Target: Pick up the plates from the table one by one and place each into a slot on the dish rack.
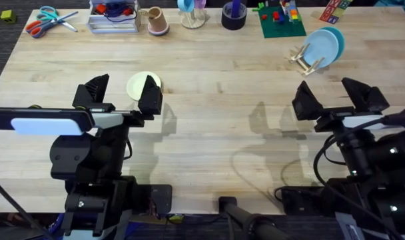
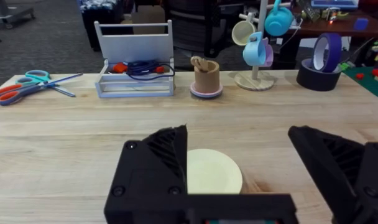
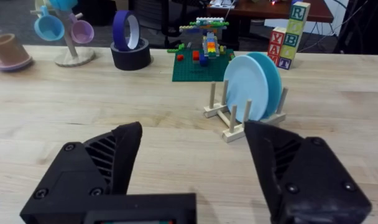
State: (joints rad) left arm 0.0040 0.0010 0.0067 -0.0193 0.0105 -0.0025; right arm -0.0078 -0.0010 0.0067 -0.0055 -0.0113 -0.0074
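Note:
A pale yellow-green plate [image 1: 138, 84] lies flat on the table [image 1: 216, 100] at the left, partly covered by one finger of my left gripper [image 1: 121, 93]. That gripper is open and hovers just short of the plate [image 2: 214, 171], which sits between its fingers and slightly ahead. At the far right the dish rack [image 1: 305, 61] holds two light blue plates [image 1: 326, 45] standing upright in its slots. My right gripper [image 1: 336, 99] is open and holds nothing, nearer than the rack [image 3: 229, 124] and its blue plates [image 3: 251, 87].
Along the far edge stand scissors [image 1: 46, 20], a white tray with cables [image 1: 114, 19], a tan cup [image 1: 157, 21], a mug tree [image 1: 192, 13], a tape roll [image 1: 234, 17], a green brick baseplate [image 1: 281, 23] and letter blocks [image 1: 336, 10].

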